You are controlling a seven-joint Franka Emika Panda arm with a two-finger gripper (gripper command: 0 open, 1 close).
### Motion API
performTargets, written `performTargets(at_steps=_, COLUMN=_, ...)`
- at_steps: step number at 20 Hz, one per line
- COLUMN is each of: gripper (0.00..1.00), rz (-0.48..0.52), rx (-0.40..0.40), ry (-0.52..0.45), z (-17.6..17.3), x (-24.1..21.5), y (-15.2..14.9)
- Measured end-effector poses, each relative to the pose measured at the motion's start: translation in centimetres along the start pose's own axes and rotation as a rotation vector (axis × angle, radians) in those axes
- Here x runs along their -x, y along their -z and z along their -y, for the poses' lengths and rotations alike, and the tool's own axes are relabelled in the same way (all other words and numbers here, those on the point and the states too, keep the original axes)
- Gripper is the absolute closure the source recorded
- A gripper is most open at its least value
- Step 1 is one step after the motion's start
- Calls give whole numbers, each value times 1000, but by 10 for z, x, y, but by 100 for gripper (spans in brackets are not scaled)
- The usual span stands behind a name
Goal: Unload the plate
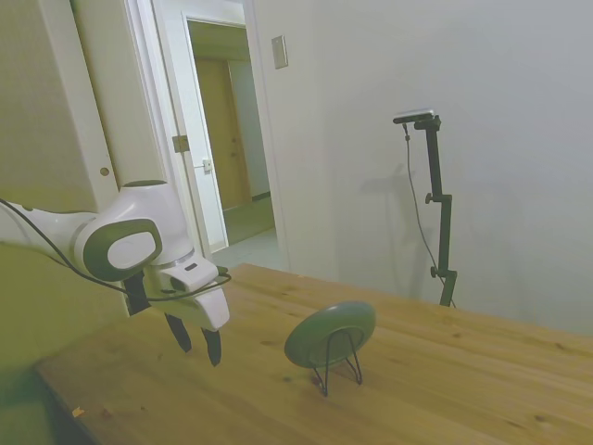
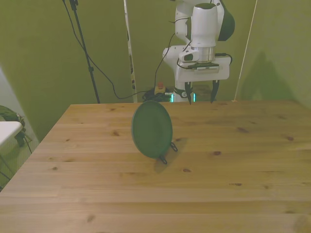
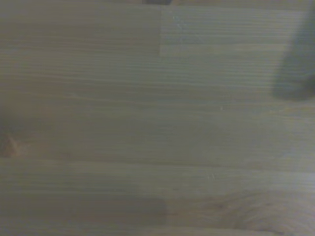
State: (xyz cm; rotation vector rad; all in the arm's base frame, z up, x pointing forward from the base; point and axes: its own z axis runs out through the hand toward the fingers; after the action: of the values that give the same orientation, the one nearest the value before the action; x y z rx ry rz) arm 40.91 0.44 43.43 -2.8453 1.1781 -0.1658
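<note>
Gripper [image 2: 199, 94]: fingers apart, empty, above table's [image 2: 243, 160] far edge | plate [image 2: 152, 129]: propped upright on wire stand [image 1: 338, 363], mid-table | risk: a glancing touch could topple both.

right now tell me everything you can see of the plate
The plate is small, round, dull grey-green, smooth and shallow. It stands nearly on edge, tilted back, in a thin black wire stand near the middle of the wooden table. Only the stand touches it; the open pincer hangs apart, empty.
</note>
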Motion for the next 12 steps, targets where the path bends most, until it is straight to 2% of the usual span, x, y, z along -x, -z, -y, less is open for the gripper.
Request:
performTargets(at_steps=6, gripper=0, rz=22, rx=-7, ry=-40, z=-6, x=-14, y=-4)
performTargets(at_steps=12, gripper=0, rz=-25, rx=-57, ry=-95, z=18, x=-51, y=27)
